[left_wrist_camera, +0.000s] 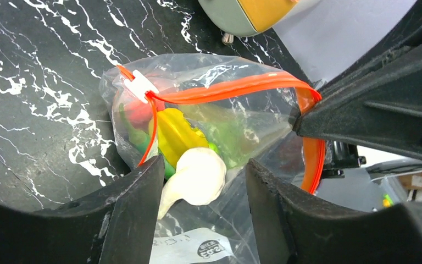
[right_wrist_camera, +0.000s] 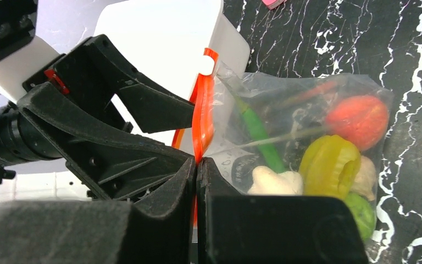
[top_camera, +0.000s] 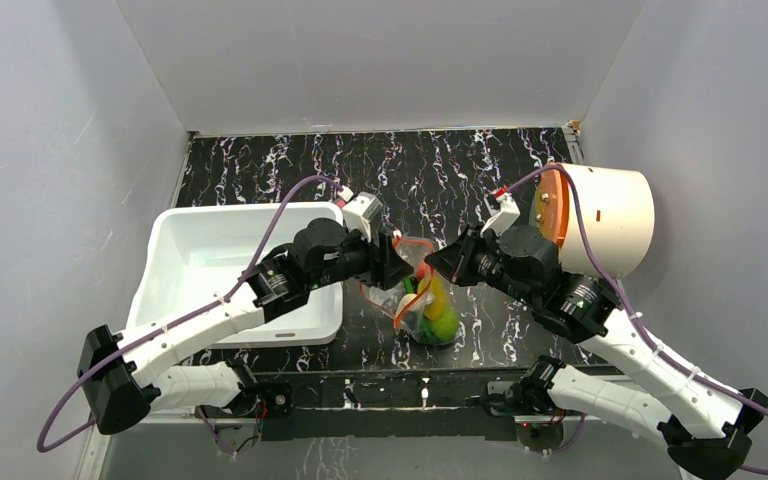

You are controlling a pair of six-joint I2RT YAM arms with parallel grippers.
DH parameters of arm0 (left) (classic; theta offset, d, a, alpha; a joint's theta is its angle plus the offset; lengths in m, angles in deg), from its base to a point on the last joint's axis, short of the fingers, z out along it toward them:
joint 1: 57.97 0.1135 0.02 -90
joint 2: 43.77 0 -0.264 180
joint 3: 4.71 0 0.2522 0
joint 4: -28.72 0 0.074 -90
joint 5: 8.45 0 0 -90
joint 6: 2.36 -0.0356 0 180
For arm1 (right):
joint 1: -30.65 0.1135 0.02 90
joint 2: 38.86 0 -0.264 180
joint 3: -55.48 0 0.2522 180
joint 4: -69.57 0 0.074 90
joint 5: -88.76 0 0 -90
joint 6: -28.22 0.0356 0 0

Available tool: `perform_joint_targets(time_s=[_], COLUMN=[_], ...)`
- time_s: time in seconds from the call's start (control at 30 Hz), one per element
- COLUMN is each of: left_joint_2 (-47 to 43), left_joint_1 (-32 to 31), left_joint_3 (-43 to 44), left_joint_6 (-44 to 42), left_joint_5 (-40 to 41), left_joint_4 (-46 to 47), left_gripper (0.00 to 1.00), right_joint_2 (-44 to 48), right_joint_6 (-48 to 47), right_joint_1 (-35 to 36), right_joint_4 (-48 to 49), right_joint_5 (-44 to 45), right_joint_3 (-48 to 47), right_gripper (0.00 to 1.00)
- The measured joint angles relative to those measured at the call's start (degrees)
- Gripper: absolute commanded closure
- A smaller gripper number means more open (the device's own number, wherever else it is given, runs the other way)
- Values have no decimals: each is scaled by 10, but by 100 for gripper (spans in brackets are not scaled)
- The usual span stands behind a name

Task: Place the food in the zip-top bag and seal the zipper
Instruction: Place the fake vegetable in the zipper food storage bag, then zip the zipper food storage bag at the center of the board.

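Sealing time: right gripper (right_wrist_camera: pixel 196 164) clamped on the zipper (right_wrist_camera: pixel 202 113), left gripper (left_wrist_camera: pixel 203 165) jaws apart astride the zip-top bag (left_wrist_camera: pixel 253 129), so best pinch the strip squarely, then slide.

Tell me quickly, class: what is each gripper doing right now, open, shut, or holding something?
Left gripper: open, straddling the zip-top bag.
Right gripper: shut on the zipper.

White-and-black left arm (top_camera: pixel 210 322) and right arm (top_camera: pixel 620 350) angle inward to mid-frame. Left black gripper (left_wrist_camera: pixel 204 168): jaws apart. Right gripper (right_wrist_camera: pixel 198 164): jaws pressed together.
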Motion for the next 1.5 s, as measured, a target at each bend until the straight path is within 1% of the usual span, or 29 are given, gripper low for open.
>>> perform_joint_targets(time_s=[0.17,0.3,0.47,0.6,0.77,0.9,1.07,1.3,1.5], left_joint_2=[-16,-50,-109,-134,-141,-135,-126,-124,-118], left_joint_1=[0,-1,-1,-1,-1,-1,-1,-1,-1], left_joint_3=[0,1,11,30,31,31,22,-20,-26], left_joint_6=[-81,-182,-320,-426,-518,-549,-557,-553,-559], left_joint_5=[-54,-122,-197,-229,-240,-244,-275,-324,-334], left_joint_4=[-5,-15,-49,-107,-169,-191,-187,-161,-157], left_gripper=[47,45,44,42,42,42,41,43,45], right_joint_2=[15,23,25,25,26,20,7,15,7], right_joint_6=[-52,-104,-168,-210,-250,-273,-277,-271,-273], right_joint_1=[0,0,0,0,0,0,0,0,0], right_joint_4=[-22,-58,-116,-152,-182,-194,-193,-180,-174], right_joint_5=[-17,-52,-87,-113,-158,-195,-222,-232,-239], right_joint_3=[0,-6,-39,-66,-88,-97,-98,-97,-97], right_gripper=[100,100,100,100,100,100,100,100,100])
